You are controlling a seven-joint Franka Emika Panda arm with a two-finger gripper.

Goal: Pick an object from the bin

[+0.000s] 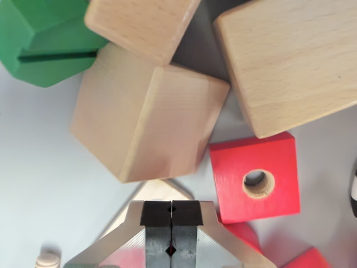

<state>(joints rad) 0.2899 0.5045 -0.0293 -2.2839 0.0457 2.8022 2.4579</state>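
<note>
The gripper (172, 234) is fully closed, its pads touching, holding nothing; it hangs just below the central wooden block (149, 117), which is my landmark; the red block with a hole (255, 177) lies beside it, lower right; the step looks like the approach; next, the jaws must open.

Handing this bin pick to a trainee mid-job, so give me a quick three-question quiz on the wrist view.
1. True or false: the gripper is open wide.
2. Which block has a round hole through it? A) green block B) red block C) middle wood block
3. Fill in: the green block sits at the wrist view's upper ____.

Key:
1. False; the pads meet, with nothing between them.
2. B
3. left
</note>
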